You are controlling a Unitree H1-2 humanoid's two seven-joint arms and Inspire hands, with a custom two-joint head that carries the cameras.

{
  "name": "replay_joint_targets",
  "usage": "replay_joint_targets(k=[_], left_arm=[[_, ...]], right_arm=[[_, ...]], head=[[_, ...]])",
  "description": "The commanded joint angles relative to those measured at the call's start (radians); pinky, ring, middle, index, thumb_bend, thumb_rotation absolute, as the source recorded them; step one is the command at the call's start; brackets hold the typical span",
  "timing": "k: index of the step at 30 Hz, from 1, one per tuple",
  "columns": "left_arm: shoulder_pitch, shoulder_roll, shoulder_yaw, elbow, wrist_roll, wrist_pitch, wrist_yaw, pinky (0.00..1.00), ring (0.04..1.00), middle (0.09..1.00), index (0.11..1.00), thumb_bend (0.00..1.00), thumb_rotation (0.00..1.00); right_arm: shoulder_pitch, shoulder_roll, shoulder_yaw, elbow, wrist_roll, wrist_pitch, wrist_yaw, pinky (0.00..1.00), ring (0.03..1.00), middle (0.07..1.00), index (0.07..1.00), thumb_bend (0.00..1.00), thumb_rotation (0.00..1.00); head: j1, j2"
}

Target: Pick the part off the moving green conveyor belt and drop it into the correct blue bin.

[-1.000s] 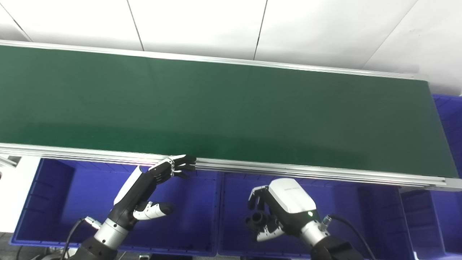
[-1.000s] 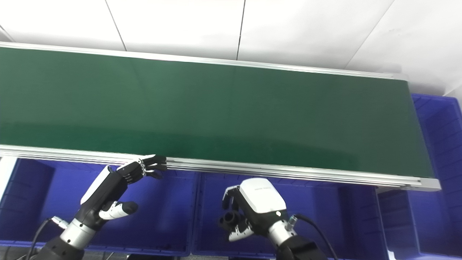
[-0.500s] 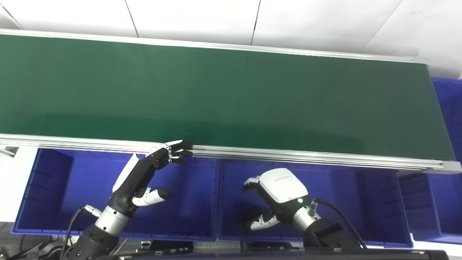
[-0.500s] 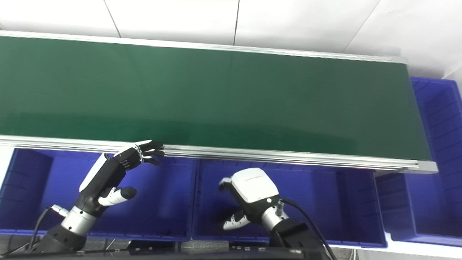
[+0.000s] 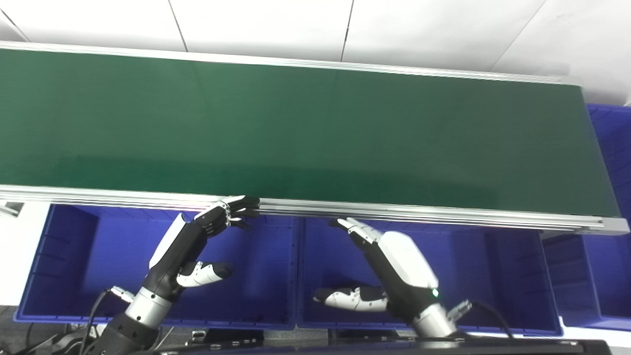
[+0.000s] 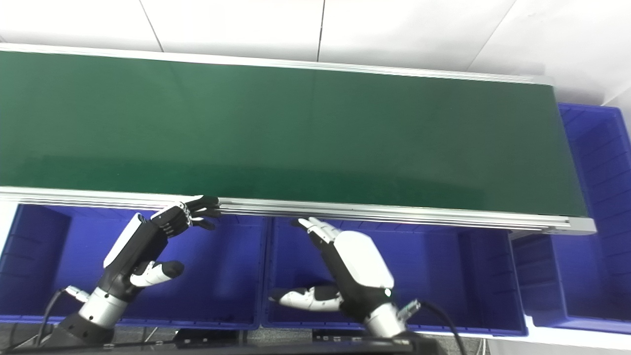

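Observation:
The green conveyor belt [image 5: 296,123] runs across the view with no part on it. My right hand [image 5: 394,266] is open over the middle blue bin [image 5: 493,276], fingers stretched up toward the belt's front rail and thumb out to the left. It holds nothing. No part shows in the bin; the hand hides some of its floor. My left hand [image 5: 190,241] is open and empty over the left blue bin [image 5: 74,256], with its fingertips at the front rail.
The belt's aluminium front rail [image 5: 443,214] runs just above both bins. Another blue bin [image 5: 611,133] stands past the belt's right end, and reaches down to the lower right. White wall panels lie behind the belt.
My right hand was shut on a small black part over the middle bin; it has opened, and the part is no longer in view. The left hand barely moved. The camera tilted slightly.

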Motion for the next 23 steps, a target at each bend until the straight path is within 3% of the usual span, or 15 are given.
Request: replay_joint_targets(k=[1,7,17,23], left_arm=[[0.008,0.002,0.006,-0.033,-0.015,-0.035,-0.008,0.65,0.758,0.811,0.791,0.71,0.74],[0.015,-0.01,0.005,-0.026,-0.008,-0.035,-0.004,0.67,0.765,0.816,0.791,0.71,0.72],[0.026,-0.021,0.007,-0.016,0.01,-0.035,0.001,0.71,0.8,0.832,0.801,0.72,0.71],[0.03,-0.014,0.006,-0.02,0.026,-0.035,0.002,0.71,0.799,0.842,0.809,0.71,0.7]], right_arm=[[0.01,-0.006,0.0,0.009,0.092,-0.096,-0.053,0.84,0.906,0.93,0.94,0.64,0.6],[0.013,-0.004,-0.009,0.062,0.162,-0.147,-0.122,0.84,0.901,0.935,0.954,0.64,0.67],[0.006,-0.01,-0.018,0.104,0.234,-0.153,-0.17,0.84,0.912,0.961,0.976,0.65,0.7],[-0.014,-0.019,-0.031,0.152,0.31,-0.191,-0.177,0.87,0.94,0.986,0.986,0.64,0.65]], head=[[0.001,0.0],[0.024,-0.023],[0.05,-0.056],[0.06,-0.079]])
